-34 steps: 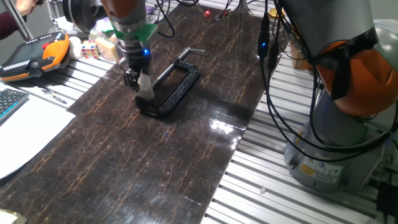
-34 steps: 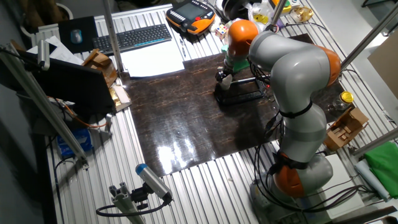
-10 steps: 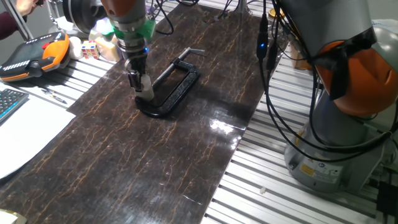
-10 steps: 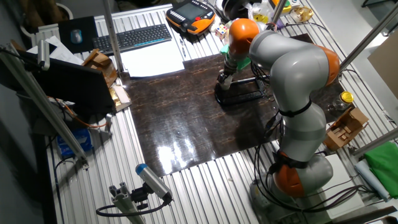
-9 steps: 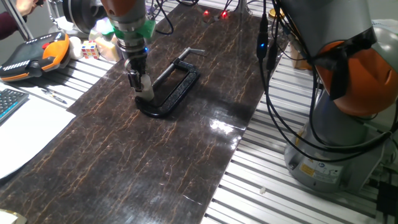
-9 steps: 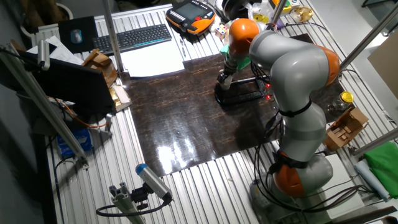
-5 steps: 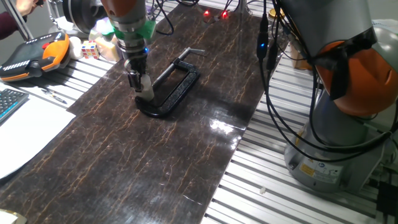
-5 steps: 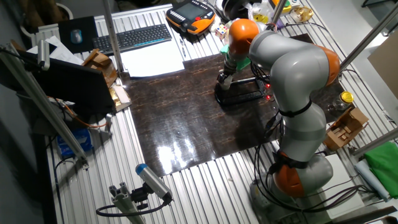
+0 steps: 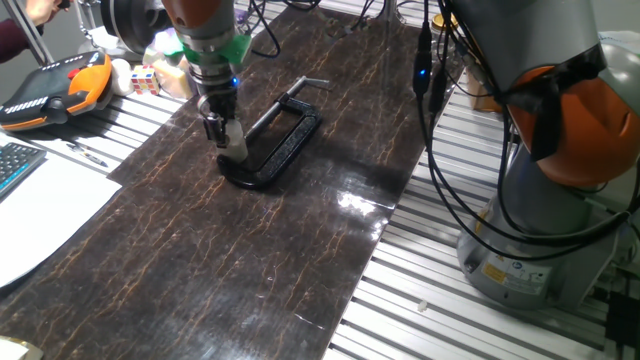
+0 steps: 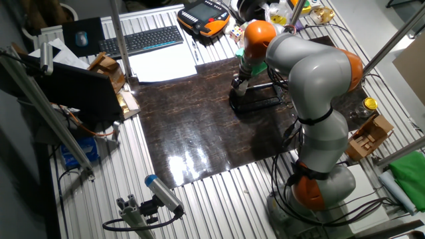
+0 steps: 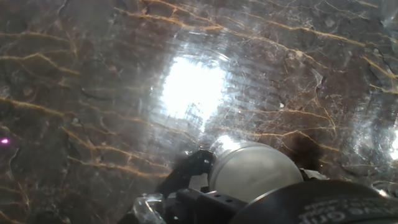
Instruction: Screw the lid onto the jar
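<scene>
The jar [image 9: 237, 151] is a small whitish cylinder standing on the dark tabletop, right against the bend of the black C-clamp [image 9: 278, 142]. My gripper [image 9: 226, 133] comes straight down on it, and the jaws appear shut on the lid at the jar's top. In the hand view the lid [image 11: 255, 172] is a round greyish-white disc at the bottom edge, with a black finger [image 11: 196, 164] pressed against its left side. From the other fixed view my gripper [image 10: 239, 83] stands at the clamp's left end, and the jar shows under the fingers.
An orange teach pendant [image 9: 55, 88], a keyboard [image 10: 141, 40] and white paper [image 9: 40, 215] lie to the left of the dark mat. The robot's base [image 9: 545, 230] and hanging cables [image 9: 430, 90] stand on the right. A yellow-lidded jar [image 10: 370, 104] sits far off.
Compared with 3.4 s ago, the hand has turned about its vertical axis over the jar. Over the last second nothing has visibly moved.
</scene>
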Robot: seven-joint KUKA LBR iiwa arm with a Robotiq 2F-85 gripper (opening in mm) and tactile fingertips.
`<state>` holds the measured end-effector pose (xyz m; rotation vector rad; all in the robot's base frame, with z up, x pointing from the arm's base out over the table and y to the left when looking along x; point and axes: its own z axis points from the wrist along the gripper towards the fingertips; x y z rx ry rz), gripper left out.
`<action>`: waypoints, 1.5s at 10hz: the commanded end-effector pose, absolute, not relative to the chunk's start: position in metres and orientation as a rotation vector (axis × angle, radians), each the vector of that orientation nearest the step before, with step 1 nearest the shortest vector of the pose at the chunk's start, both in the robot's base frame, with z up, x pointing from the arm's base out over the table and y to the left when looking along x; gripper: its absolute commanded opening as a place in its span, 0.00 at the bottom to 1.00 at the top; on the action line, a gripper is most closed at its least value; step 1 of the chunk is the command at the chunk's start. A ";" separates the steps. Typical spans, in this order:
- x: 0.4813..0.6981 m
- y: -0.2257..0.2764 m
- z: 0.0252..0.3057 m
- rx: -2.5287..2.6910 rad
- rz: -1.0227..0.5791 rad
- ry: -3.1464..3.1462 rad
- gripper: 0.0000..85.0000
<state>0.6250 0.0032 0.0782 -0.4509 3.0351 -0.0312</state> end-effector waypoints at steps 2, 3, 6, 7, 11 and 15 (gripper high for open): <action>0.625 0.003 0.078 -0.433 -0.032 3.039 0.78; 0.625 0.003 0.078 -0.409 -0.032 3.039 0.86; 0.625 0.003 0.078 -0.359 -0.041 3.047 0.80; 0.625 0.003 0.078 -0.326 -0.043 3.048 0.92; 0.625 0.003 0.078 -0.301 -0.046 3.055 0.83; 0.625 0.003 0.078 -0.303 -0.046 3.056 0.91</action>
